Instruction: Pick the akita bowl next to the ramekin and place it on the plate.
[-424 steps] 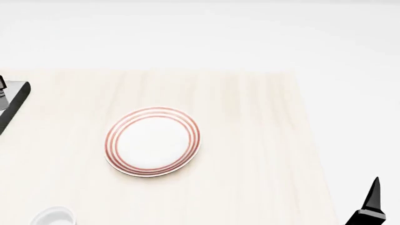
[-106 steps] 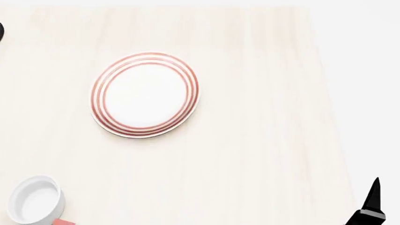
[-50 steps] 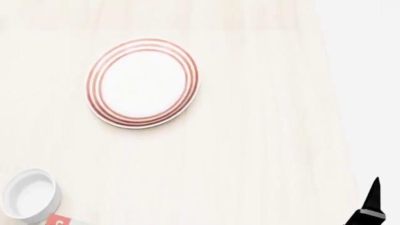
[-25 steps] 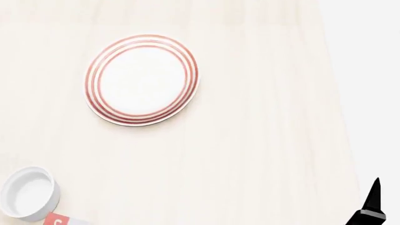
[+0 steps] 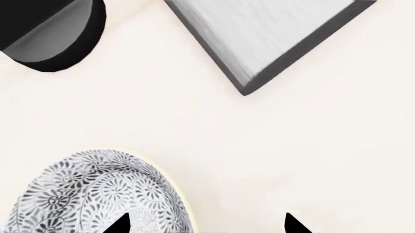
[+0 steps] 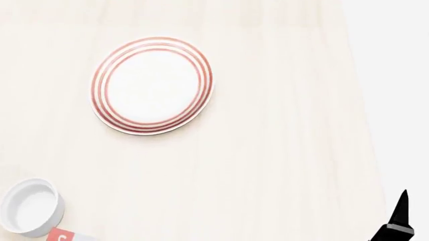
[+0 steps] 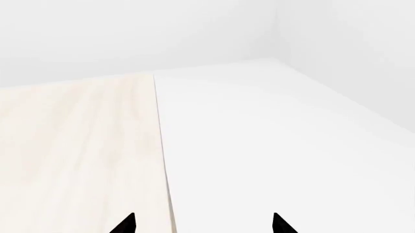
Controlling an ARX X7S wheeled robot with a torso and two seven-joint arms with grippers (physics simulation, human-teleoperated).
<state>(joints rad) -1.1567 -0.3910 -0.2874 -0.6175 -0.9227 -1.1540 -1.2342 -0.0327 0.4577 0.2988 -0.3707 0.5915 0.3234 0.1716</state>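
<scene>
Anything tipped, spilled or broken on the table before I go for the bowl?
Nothing stands out. The plate lies flat and bare, the ramekin sits upright and empty, and the akita bowl in the left wrist view looks intact.

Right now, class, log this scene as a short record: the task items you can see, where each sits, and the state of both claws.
plate: on the table, nothing on it
ramekin: near table edge, left of plate, empty
akita bowl: on table, under left claw, not gripped
left claw: open
right claw: open, holds nothing, over table's edge
</scene>
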